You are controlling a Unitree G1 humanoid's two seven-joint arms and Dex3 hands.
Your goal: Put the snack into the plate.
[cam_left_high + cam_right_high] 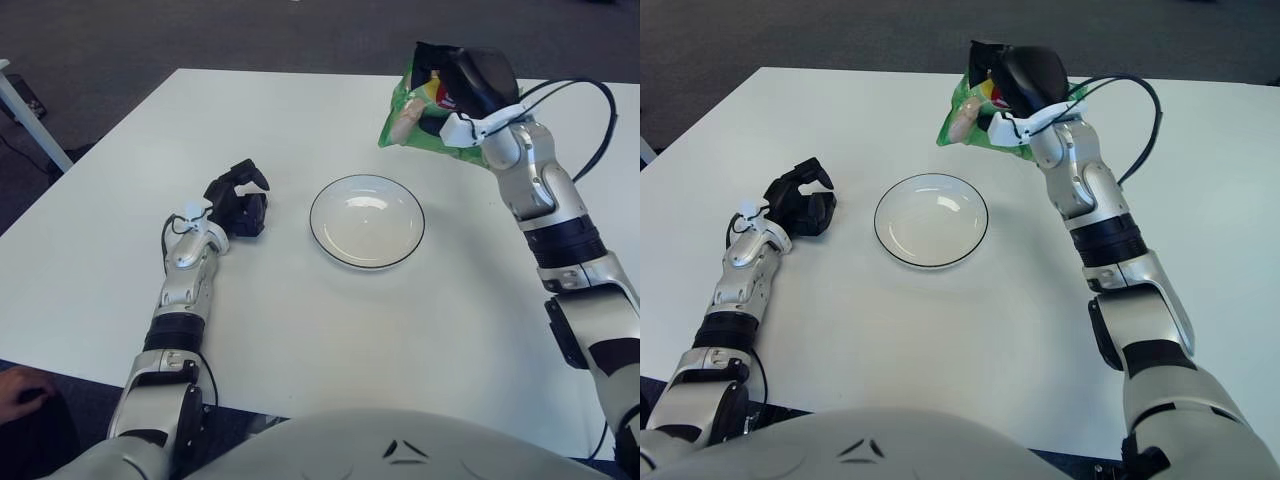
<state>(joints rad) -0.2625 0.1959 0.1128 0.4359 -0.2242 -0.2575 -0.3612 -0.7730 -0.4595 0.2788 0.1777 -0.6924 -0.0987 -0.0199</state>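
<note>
While the right hand [470, 85] grips the crinkly green snack bag [415, 120] from above, the bag hangs in the air just beyond the far right rim of the round white black-edged plate [367, 221] on the white table [300, 330]. Released from up there, the light bag could glance off the rim. Beside the plate's left, the left hand [238, 200] sits curled, holding nothing.
</note>
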